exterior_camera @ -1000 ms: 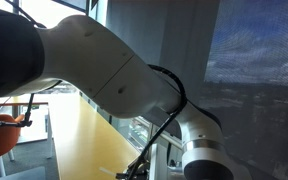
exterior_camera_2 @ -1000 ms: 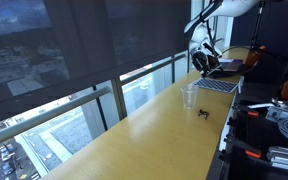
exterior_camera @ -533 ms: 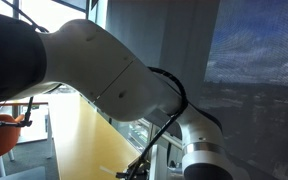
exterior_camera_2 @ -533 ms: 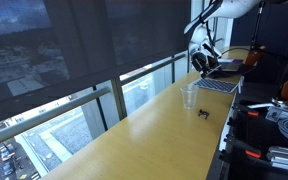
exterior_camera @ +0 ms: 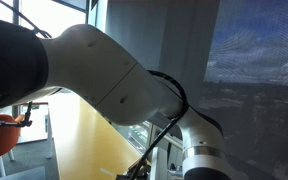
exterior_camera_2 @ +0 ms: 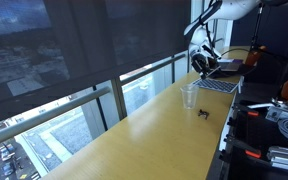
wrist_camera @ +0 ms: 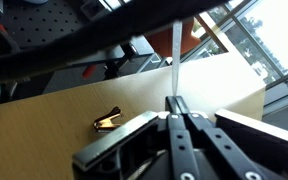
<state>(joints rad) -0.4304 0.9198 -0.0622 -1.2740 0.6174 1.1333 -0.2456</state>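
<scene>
grip: jaws clenched on thin white stick, gripper over far end of wooden counter | near: clear cup, brass clip, laptop | risk: stick may pivot or slip in the narrow pinch; a low sweep could tip the cup

I hold one thin white stick: straight, plain, narrow along its whole length. My gripper pinches one end between closed fingertips. The rest points straight out beyond them, up the wrist view, held above the tan tabletop. The free end shows past the table's far edge.
</scene>
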